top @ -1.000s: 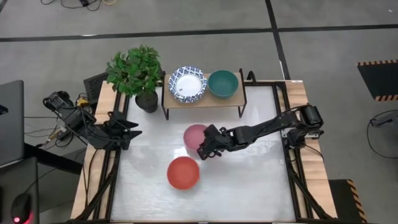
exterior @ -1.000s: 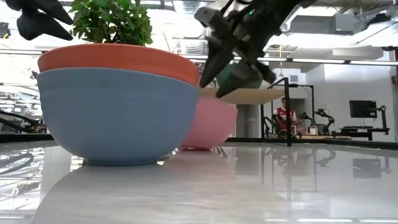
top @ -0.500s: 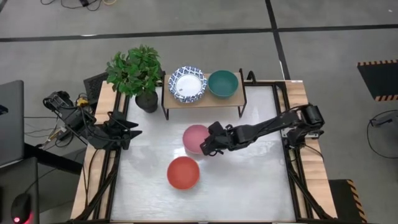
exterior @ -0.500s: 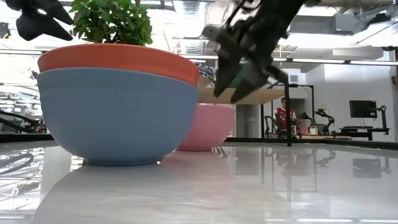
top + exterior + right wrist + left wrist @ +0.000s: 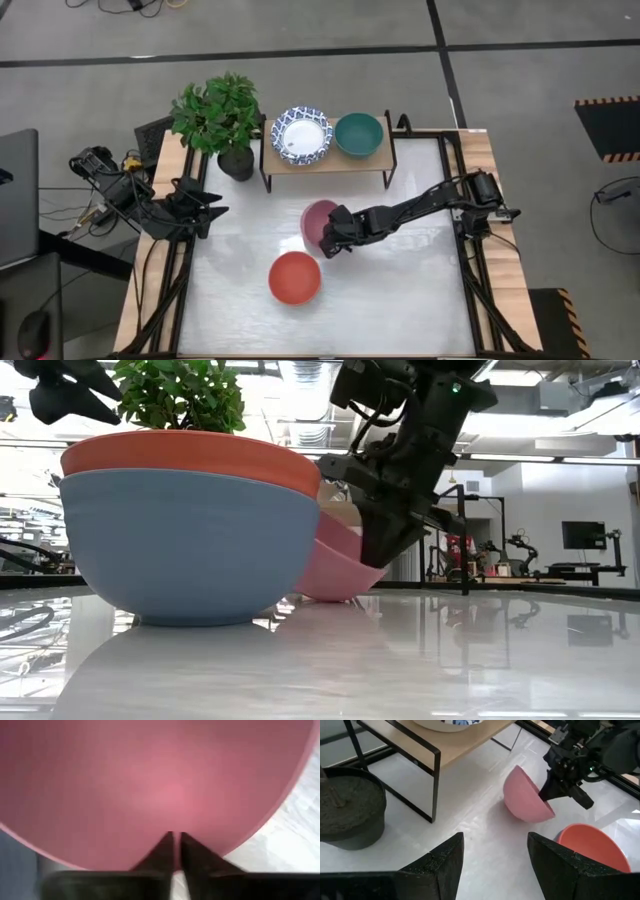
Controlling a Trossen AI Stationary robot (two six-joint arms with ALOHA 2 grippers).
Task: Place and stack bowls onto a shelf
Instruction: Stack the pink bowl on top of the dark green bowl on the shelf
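A pink bowl [image 5: 316,222] is tipped on the white table before the shelf [image 5: 325,158], with my right gripper [image 5: 333,233] shut on its right side. A red bowl nested in a grey-blue bowl [image 5: 295,278] stands upright nearer the front edge. On the light-wood shelf rest a white bowl with a blue patterned rim [image 5: 303,136] and a teal bowl [image 5: 358,133]. My left gripper [image 5: 495,865] waits open at the table's left edge, holding nothing. My right gripper pinches the pink bowl's rim on its right side [image 5: 546,805] between its two fingers. The fingers [image 5: 385,530] slant down from the table's right. The bowl is tilted: its right rim [image 5: 375,565] is low, its left rim is raised, and its underside rests on the table.
A potted plant in a black pot [image 5: 222,125] stands at the far left beside the shelf. The table's right half and near right corner [image 5: 420,290] are bare. Black frame rails run along both sides.
My right gripper has come down onto the pink bowl's right rim and shut on it. The bowl, upright before, has tipped, with its left rim risen and its right rim low. The red bowl has stayed where it was.
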